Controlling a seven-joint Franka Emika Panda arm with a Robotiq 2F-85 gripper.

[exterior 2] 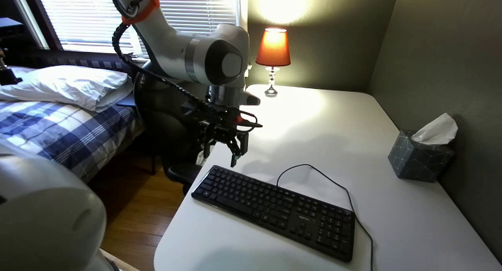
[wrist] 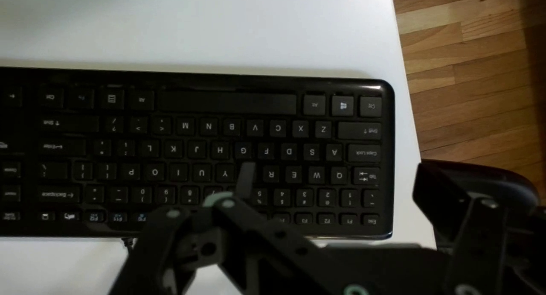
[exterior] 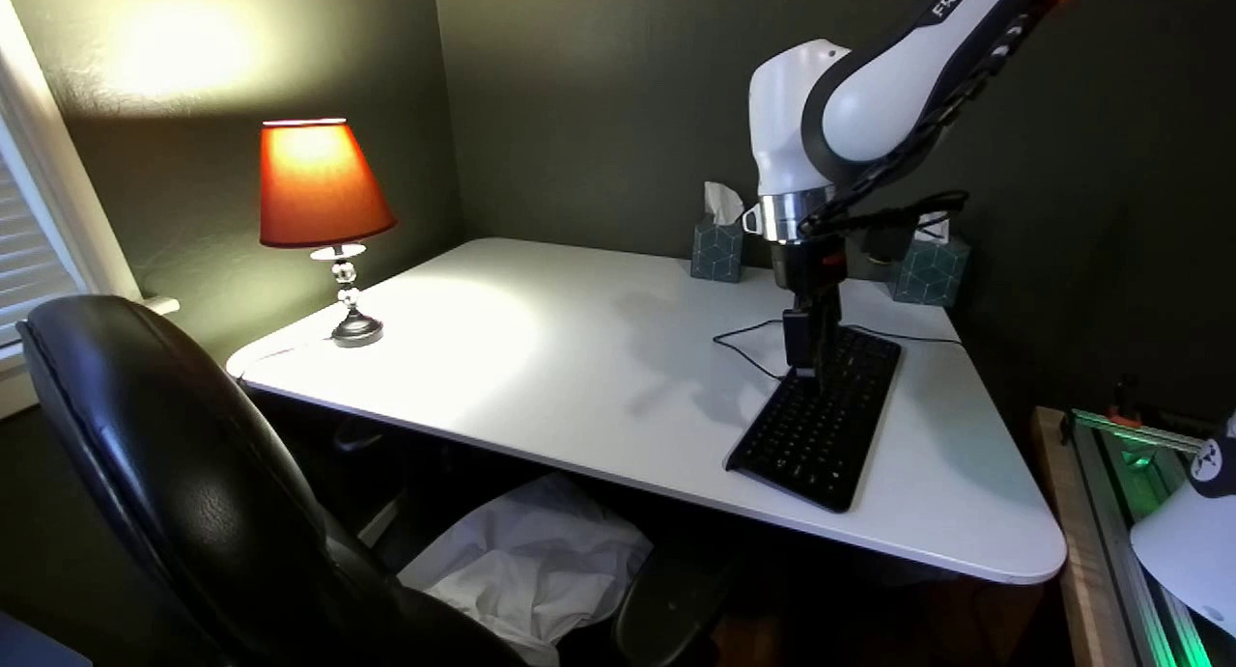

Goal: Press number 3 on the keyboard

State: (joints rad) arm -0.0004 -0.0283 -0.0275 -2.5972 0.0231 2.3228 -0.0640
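Observation:
The black keyboard (exterior: 821,435) lies flat on the white desk in both exterior views (exterior 2: 270,208). In the wrist view the keyboard (wrist: 192,152) shows its letter end, upside down. The number 3 key (wrist: 304,197) is visible and uncovered there, between the 2 and 4 keys. My gripper (exterior 2: 220,158) is open and empty, held above the desk near the letter end of the keyboard. In the wrist view the gripper (wrist: 334,172) has its fingers wide apart. One finger covers the T key and part of the number row around 6; the other finger is beyond the keyboard's end.
The keyboard's thin cable (exterior 2: 337,184) curves over the desk (exterior: 579,339). Tissue boxes (exterior: 716,252) stand at the back. A lit orange lamp (exterior: 323,189) stands at the far end. A black chair (exterior: 174,474) stands by the desk edge, near the gripper in an exterior view.

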